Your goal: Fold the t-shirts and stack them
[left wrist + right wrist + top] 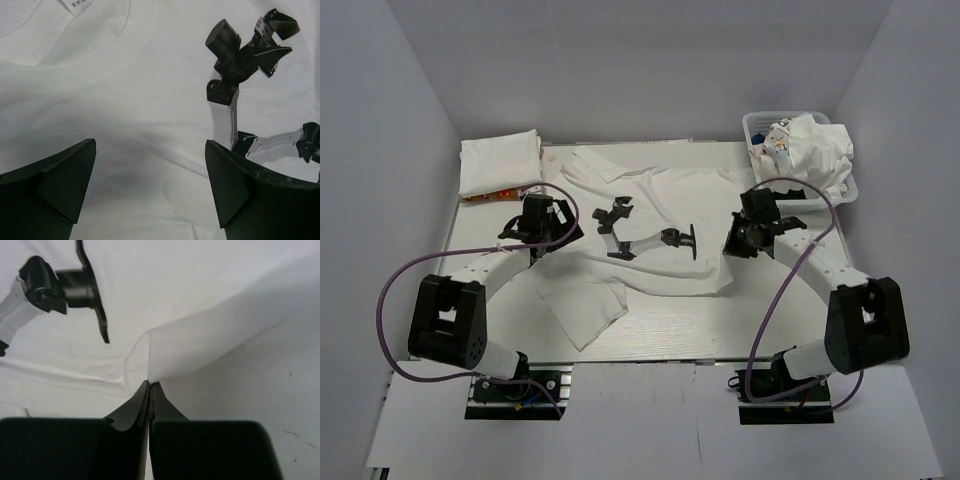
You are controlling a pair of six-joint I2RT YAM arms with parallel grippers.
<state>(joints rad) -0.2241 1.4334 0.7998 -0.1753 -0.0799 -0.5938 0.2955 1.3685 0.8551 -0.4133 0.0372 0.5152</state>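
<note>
A white t-shirt [660, 200] with a black robot-arm print [645, 235] lies spread and rumpled on the table. My left gripper [535, 232] hovers open over its left part, near the collar. In the left wrist view the open gripper [150, 150] has only cloth [125, 100] below it, with the print [240, 55] to the right. My right gripper [742, 238] is at the shirt's right edge. In the right wrist view this gripper [150, 385] is shut on a folded edge of the shirt [200, 345], lifted off the table.
A folded white t-shirt [498, 163] lies at the back left, with something orange-red under its front edge. A white lattice basket [760, 125] at the back right holds crumpled white shirts [815, 150]. Grey walls surround the table [720, 330].
</note>
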